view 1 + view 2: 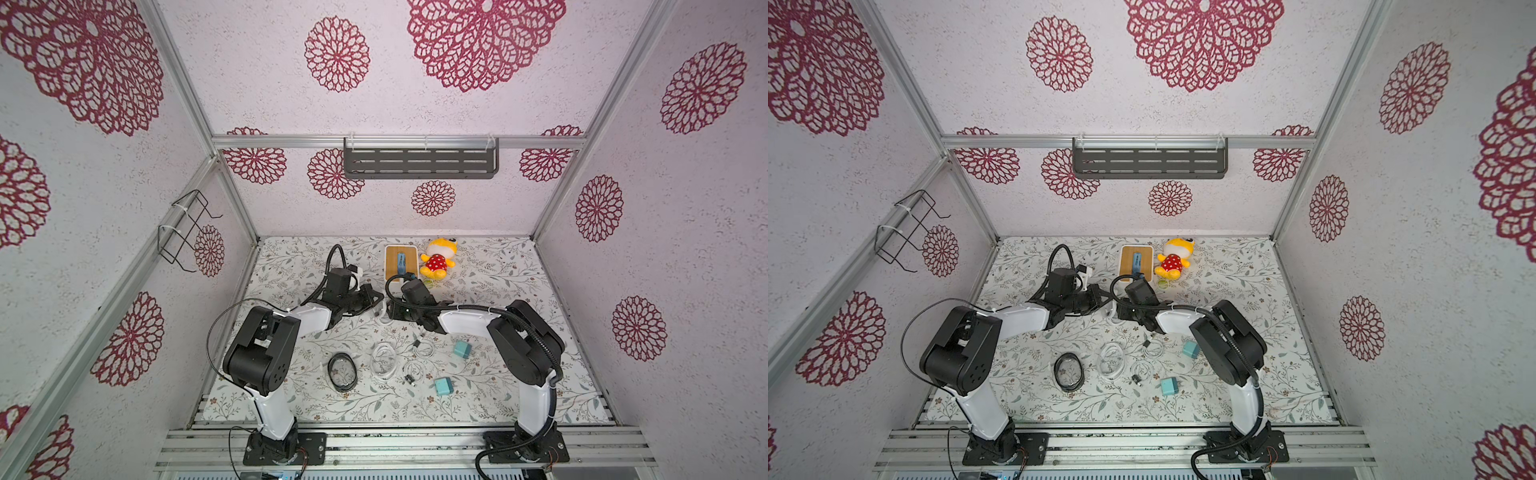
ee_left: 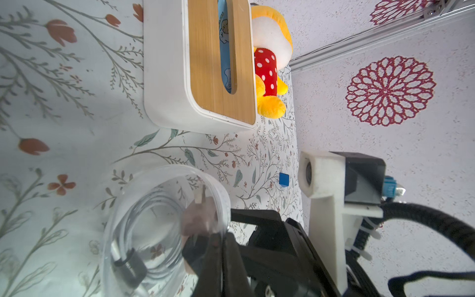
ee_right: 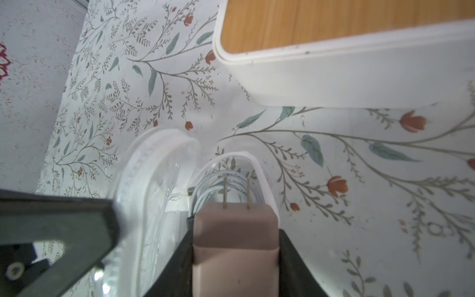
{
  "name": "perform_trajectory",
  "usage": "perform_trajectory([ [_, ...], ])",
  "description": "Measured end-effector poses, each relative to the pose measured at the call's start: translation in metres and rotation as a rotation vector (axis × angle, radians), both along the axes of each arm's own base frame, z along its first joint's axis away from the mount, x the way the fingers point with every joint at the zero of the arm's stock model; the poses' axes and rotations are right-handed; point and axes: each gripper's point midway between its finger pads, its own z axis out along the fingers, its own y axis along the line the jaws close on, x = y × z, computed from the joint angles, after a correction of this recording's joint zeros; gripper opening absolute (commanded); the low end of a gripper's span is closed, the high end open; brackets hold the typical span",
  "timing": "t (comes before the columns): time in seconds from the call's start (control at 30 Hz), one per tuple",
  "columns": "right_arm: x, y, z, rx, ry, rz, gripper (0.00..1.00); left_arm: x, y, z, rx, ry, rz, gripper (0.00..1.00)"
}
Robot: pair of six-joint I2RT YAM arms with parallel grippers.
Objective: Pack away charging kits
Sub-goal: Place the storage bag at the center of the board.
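My left gripper (image 2: 223, 234) is shut on the rim of a clear pouch (image 2: 164, 231), holding its mouth open. A coiled white cable (image 2: 144, 226) with a dark end lies inside. My right gripper (image 3: 235, 232) is shut on the pale pink plug adapter (image 3: 235, 239), prongs forward, at the pouch mouth (image 3: 154, 180). In both top views the two grippers meet mid-table (image 1: 380, 309) (image 1: 1111, 309). Two teal adapters (image 1: 461, 349) (image 1: 443, 386) and two loose coiled cables (image 1: 422, 348) (image 1: 411, 371) lie on the mat nearer the front.
A white box with a wooden lid (image 1: 400, 262) and a yellow plush toy (image 1: 438, 257) stand at the back. A small blue block (image 2: 283, 178) lies to the right of the box. A white-rimmed pouch (image 1: 383, 359) and a dark-rimmed ring (image 1: 342, 372) lie front centre.
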Motion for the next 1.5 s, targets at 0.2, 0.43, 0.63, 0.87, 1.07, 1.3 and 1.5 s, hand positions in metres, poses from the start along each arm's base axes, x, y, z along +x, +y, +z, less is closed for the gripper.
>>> perform_trajectory([
  [0.2, -0.006, 0.004, -0.001, -0.029, -0.012, 0.021, 0.26, 0.001, -0.001, 0.004, -0.013, -0.012, -0.002, 0.00],
  [0.43, 0.000, 0.007, 0.004, -0.046, -0.033, 0.030, 0.33, 0.004, -0.004, 0.006, -0.037, -0.018, -0.003, 0.00],
  [0.63, 0.011, 0.015, 0.000, -0.058, -0.031, 0.026, 0.52, 0.007, -0.002, 0.001, -0.048, -0.007, 0.010, 0.00],
  [0.87, 0.013, 0.010, -0.006, -0.095, -0.028, 0.021, 0.64, 0.008, 0.000, -0.001, -0.059, 0.004, 0.021, 0.00],
  [1.07, 0.015, 0.002, -0.005, -0.142, -0.032, 0.000, 0.64, 0.008, 0.001, -0.003, -0.056, 0.007, 0.025, 0.03],
  [1.3, 0.006, -0.026, 0.025, -0.187, -0.074, -0.048, 0.66, 0.003, 0.011, -0.007, 0.000, 0.001, 0.048, 1.00],
  [1.5, 0.002, -0.055, 0.055, -0.184, -0.128, -0.112, 0.72, -0.016, 0.040, 0.025, 0.026, -0.105, 0.134, 0.98],
])
